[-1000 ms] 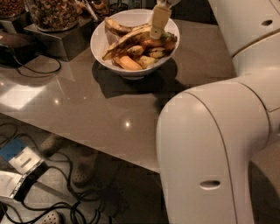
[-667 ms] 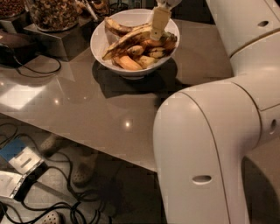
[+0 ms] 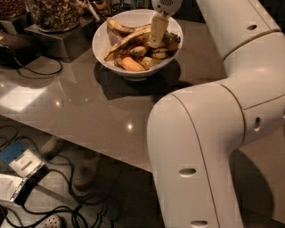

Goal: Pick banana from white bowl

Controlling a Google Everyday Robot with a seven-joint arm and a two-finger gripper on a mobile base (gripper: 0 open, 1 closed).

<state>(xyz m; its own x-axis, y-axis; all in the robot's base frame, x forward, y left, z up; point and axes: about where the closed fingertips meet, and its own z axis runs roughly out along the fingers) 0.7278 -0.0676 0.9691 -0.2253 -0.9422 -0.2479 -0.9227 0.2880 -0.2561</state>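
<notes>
Saw the robot's white arm (image 3: 209, 147) taking up nearly everything right of and below the white bowl (image 3: 99, 44), cut off at the bottom and right edges and covering much of the counter (image 3: 89, 107) on that side. Found the glossy grey-brown counter spreading out under the bowl and down-left of it, dotted with light glints. Noted the bowl itself, deep and wide-rimmed, standing on the counter over a dark shadow. Left of the bowl, made out a metal box (image 3: 62, 38) bearing a glass jar (image 3: 55, 13) of brown bits, cut off at the top edge; could not name the contents. Inside the bowl, found the banana (image 3: 129, 42), long and brown-blotched, lying slantwise over the pile from the lower-left rim up toward the centre, with its upper end hidden behind the gripper (image 3: 156, 38). Saw the gripper reaching down from above into the bowl's right-centre, at the pile; it was part open; could not tell whether holding anything. Under the banana, spotted short yellow-orange bananas (image 3: 130, 64), partly buried. Below-left of the bowl, past the counter's edge, made out dark cables (image 3: 67, 209) and pale shoes (image 3: 84, 176) on a dim floor.
</notes>
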